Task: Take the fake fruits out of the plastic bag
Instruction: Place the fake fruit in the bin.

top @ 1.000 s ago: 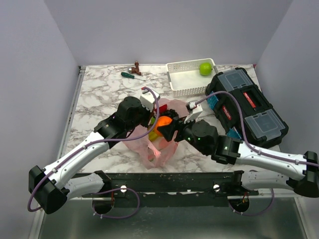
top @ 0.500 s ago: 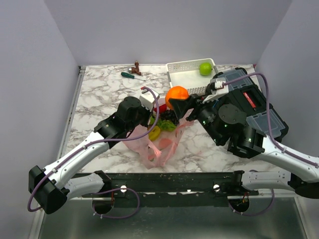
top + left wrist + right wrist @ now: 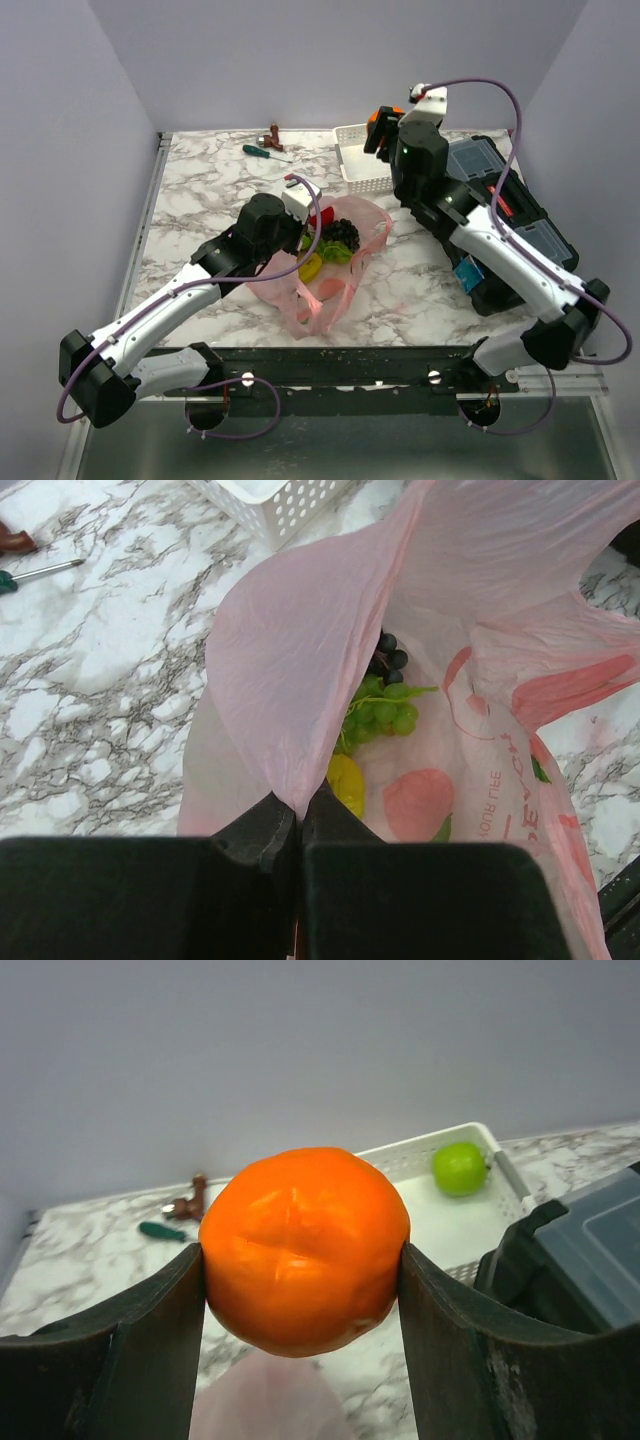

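Orange (image 3: 303,1250) squeezed in right gripper (image 3: 383,128) fingers, upper right, near basket (image 3: 362,165). Left gripper (image 3: 298,820) pinching pink bag (image 3: 300,660) rim mid-frame; grapes (image 3: 385,710), lemon (image 3: 347,780) inside.

Robot lab test cell – plain grey walls (image 3: 330,70) box in a marble-print counter (image 3: 200,190) on three sides. Cabled left arm (image 3: 160,310) and right arm (image 3: 500,250) are bolted to a metal rail (image 3: 340,362) at the near edge. Staged props: orange (image 3: 305,1250), other fake fruits (image 3: 342,234), plastic bag (image 3: 318,300), screwdriver (image 3: 262,151), black toolbox (image 3: 590,1260).

Open pink bag (image 3: 290,650) holds grapes (image 3: 385,712), perhaps a lemon (image 3: 347,782); orange (image 3: 305,1250) aloft.
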